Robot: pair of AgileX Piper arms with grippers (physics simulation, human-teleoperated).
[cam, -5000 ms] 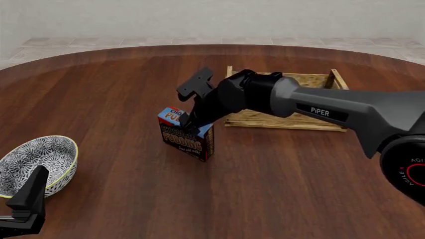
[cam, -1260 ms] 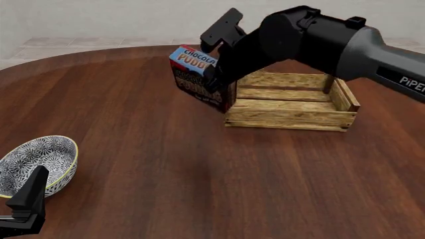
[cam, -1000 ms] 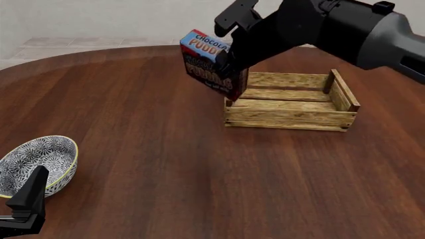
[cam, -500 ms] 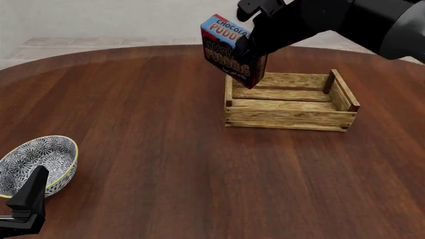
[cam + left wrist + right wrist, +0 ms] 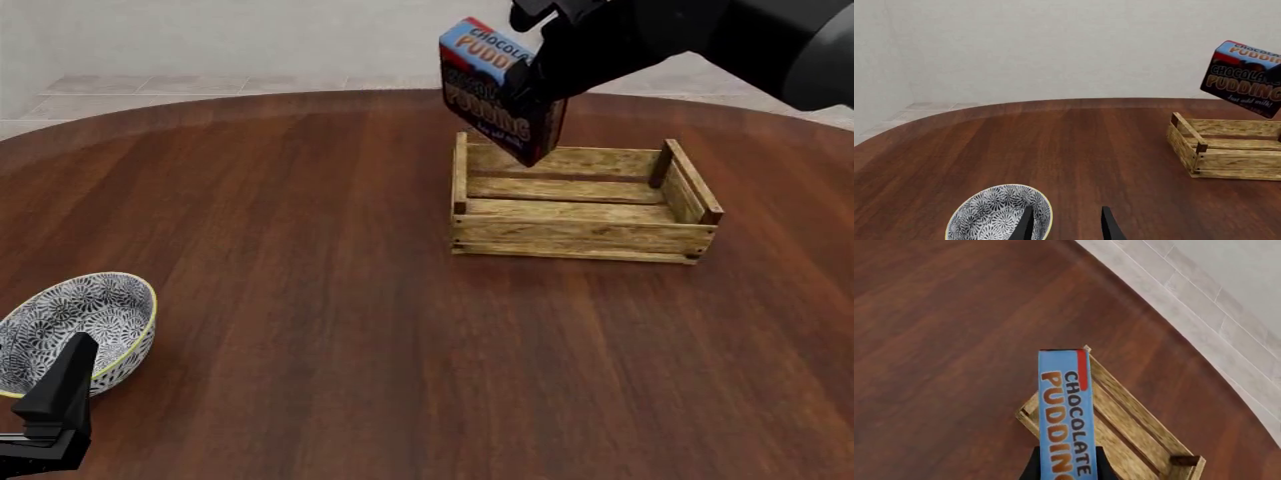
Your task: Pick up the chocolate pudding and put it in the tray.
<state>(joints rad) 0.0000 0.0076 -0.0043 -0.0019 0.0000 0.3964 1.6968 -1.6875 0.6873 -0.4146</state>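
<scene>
Hanging tilted in the right gripper's [image 5: 534,85] clamp, blue-topped chocolate pudding carton [image 5: 497,88] above slatted wooden tray's [image 5: 582,238] far-left corner, clear of rim; left gripper [image 5: 1066,226] parted, cropped, beside patterned bowl [image 5: 74,330].

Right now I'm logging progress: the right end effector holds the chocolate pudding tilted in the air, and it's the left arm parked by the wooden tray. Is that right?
Not quite. The right end effector does hold the chocolate pudding tilted in the air, above the tray, but the left end effector is parked by the patterned bowl, far from the tray. The front view shows this.
</scene>
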